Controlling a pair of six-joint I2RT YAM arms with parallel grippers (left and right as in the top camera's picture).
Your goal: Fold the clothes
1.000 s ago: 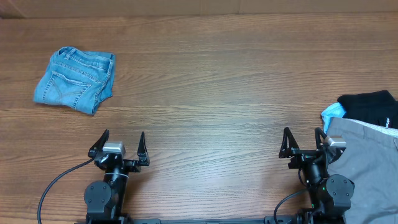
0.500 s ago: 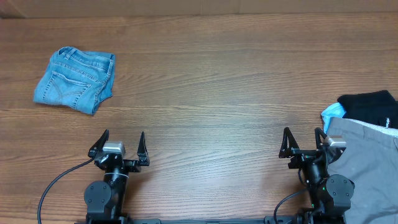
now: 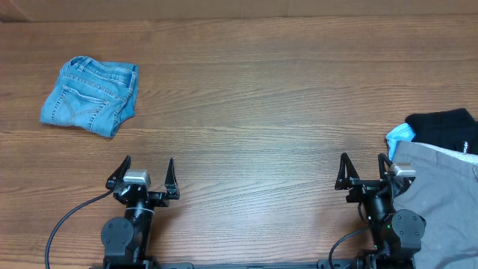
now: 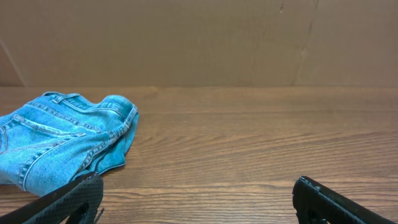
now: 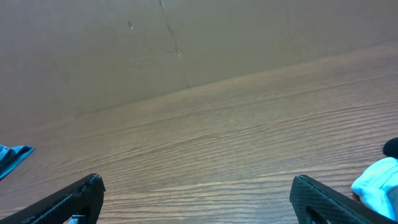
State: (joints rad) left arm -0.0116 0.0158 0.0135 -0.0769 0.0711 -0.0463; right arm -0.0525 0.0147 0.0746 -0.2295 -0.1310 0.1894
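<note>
The clothes, a folded bundle of light-blue denim jeans (image 3: 90, 95), lie at the far left of the wooden table; the left wrist view shows the jeans (image 4: 59, 137) ahead and to the left. My left gripper (image 3: 145, 170) rests near the front edge, well short of the jeans, open with nothing between its fingers (image 4: 68, 199). My right gripper (image 3: 364, 167) sits at the front right, also open and empty, its fingers (image 5: 323, 199) spread over bare wood.
A pile at the right edge holds grey trousers (image 3: 441, 194), a black garment (image 3: 444, 127) and a light-blue piece (image 3: 399, 136), lying below the right arm. A brown cardboard wall (image 4: 199, 37) runs along the table's far edge.
</note>
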